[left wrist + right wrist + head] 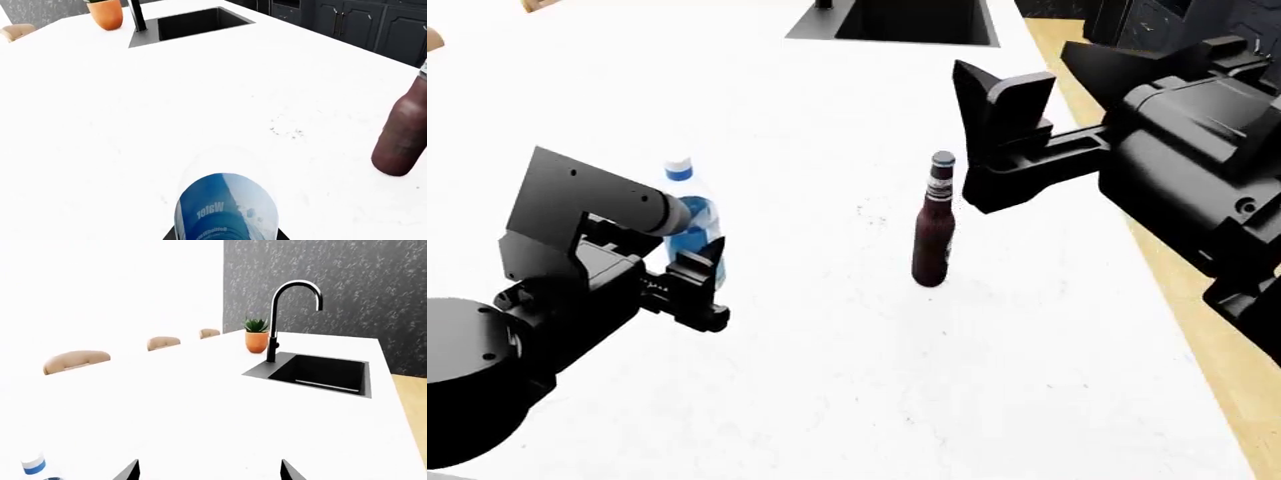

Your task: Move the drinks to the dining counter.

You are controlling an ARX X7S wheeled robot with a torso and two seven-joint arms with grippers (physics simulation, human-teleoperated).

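Observation:
The water bottle (691,212), clear with a blue label and blue cap, stands upright at the left of the wide white dining counter (827,380). My left gripper (703,272) is shut on its lower body. In the left wrist view the bottle (227,207) fills the space between the jaws of the left gripper (227,236). The dark brown beer bottle (933,228) stands upright and free on the counter to the right; it also shows in the left wrist view (402,135). My right gripper (1034,88) is open and empty, raised beyond the beer bottle. In the right wrist view the right gripper (209,472) has nothing between its jaws.
A dark sink (321,372) with a black faucet (293,310) is cut into the counter's far end, with an orange plant pot (256,341) beside it. Tan chair backs (77,360) line the far side. The counter's right edge meets the wooden floor (1214,350). Dark cabinets (360,22) stand beyond.

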